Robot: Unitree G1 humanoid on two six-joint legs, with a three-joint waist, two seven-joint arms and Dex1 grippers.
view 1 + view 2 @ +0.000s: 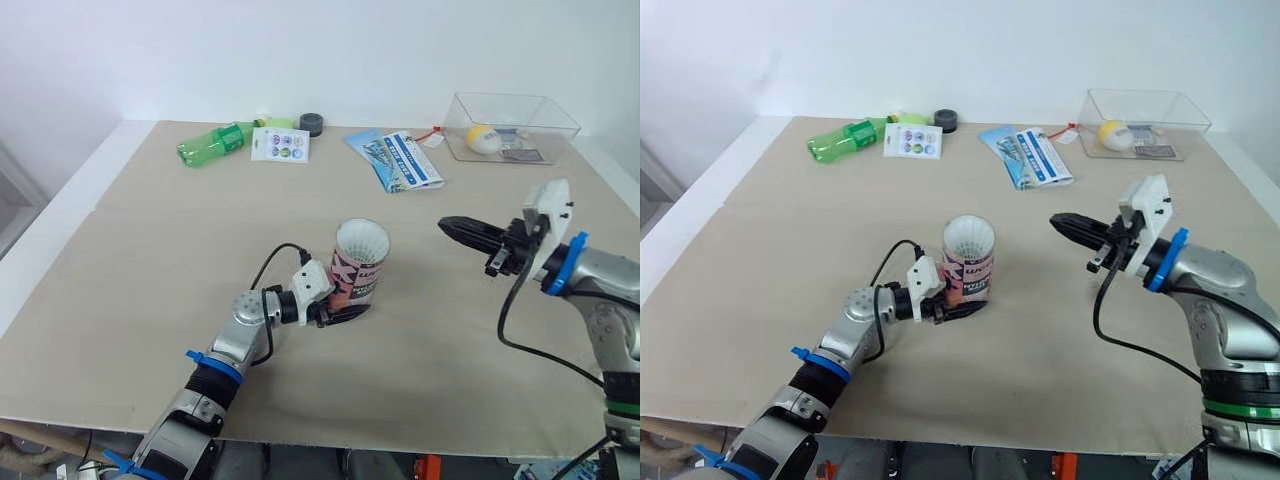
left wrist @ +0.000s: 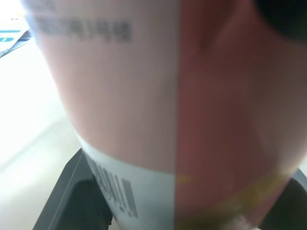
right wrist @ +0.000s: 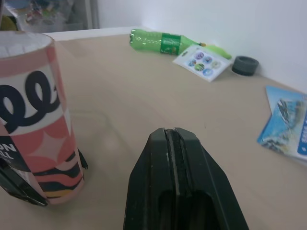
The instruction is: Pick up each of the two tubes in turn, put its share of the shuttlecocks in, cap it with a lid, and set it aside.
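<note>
Left gripper (image 1: 345, 312) gripped the upright tube (image 1: 358, 265) at its base on the table (image 1: 150, 250), right gripper (image 1: 452, 228) hovered apart, fingers pressed together, empty.

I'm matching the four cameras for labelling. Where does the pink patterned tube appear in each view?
Left eye view: tube upright near the picture's centre.
Right eye view: tube near centre too.
Left wrist view: tube label close up.
Right wrist view: upright, off to one side of the right pincer.
Shared landmark: green bottle by the table's far edge, in both eye views and the right wrist view.
</note>
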